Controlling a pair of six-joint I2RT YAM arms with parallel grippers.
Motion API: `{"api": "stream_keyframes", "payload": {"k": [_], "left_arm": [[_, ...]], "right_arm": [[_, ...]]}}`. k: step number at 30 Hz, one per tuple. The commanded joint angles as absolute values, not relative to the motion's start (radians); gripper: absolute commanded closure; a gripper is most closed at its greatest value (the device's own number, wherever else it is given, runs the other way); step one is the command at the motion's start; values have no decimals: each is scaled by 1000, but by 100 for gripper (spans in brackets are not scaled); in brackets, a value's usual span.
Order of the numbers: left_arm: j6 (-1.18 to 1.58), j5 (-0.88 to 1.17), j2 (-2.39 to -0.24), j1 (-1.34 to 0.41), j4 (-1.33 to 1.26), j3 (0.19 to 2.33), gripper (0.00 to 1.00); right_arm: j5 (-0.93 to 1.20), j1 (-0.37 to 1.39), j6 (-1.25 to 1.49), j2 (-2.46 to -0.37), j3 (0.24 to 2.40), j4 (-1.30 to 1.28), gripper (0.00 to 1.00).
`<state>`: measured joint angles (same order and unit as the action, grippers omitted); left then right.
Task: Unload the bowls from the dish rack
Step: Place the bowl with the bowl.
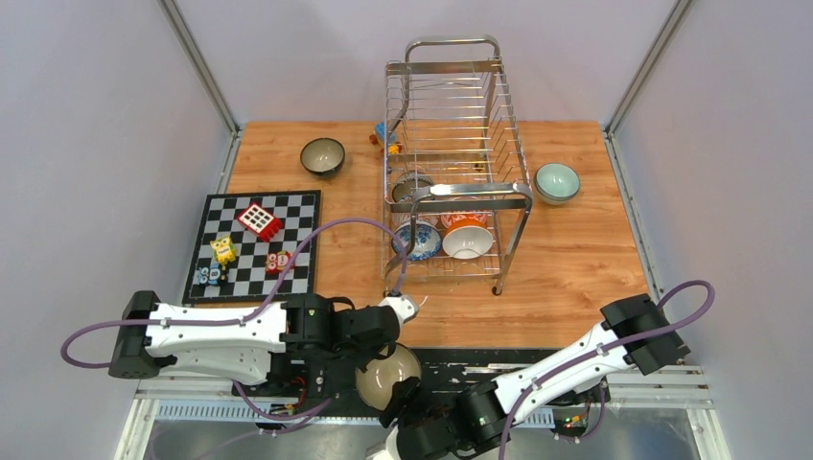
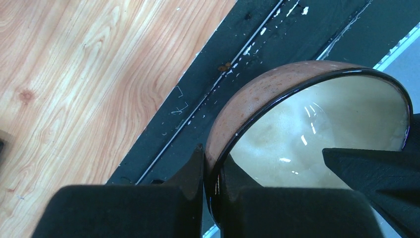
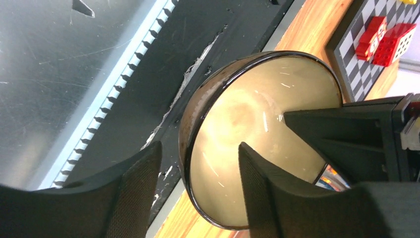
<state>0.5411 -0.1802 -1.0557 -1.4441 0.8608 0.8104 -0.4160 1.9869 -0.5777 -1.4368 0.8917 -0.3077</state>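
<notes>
A speckled brown bowl (image 1: 388,376) with a cream inside hangs over the table's near edge. My left gripper (image 1: 372,359) is shut on its rim (image 2: 213,158), one finger inside and one outside the bowl (image 2: 317,124). My right gripper (image 1: 406,393) is open and straddles the opposite rim (image 3: 198,153) of the bowl (image 3: 247,124), with gaps on both sides. The chrome dish rack (image 1: 470,190) stands mid-table. It holds a blue-white bowl (image 1: 419,240), an orange-white bowl (image 1: 468,236) and another bowl (image 1: 412,187). A dark bowl (image 1: 322,155) and a mint green bowl (image 1: 557,181) sit on the table.
A black-and-white chequered board (image 1: 297,206) with toy blocks lies at the left. Small toys (image 1: 386,137) lie behind the rack. A black strip (image 1: 537,359) and metal rails run along the near edge below the held bowl.
</notes>
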Motion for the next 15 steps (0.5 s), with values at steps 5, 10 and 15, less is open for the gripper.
{"api": "stream_keyframes", "payload": {"k": [5,10,15], "left_arm": [[623,-257,-958,-1450,800,814,100],[673,-381,-906,-1449,839,825,100],[727,-510,-846,-1444,891,842,100]], "right_arm": [[-469,1992,-479,-1394,934,-339,20],[-451,1952,-357,-1311,952,-370,1],[-480,1943,-255,-1226,979,-415,0]]}}
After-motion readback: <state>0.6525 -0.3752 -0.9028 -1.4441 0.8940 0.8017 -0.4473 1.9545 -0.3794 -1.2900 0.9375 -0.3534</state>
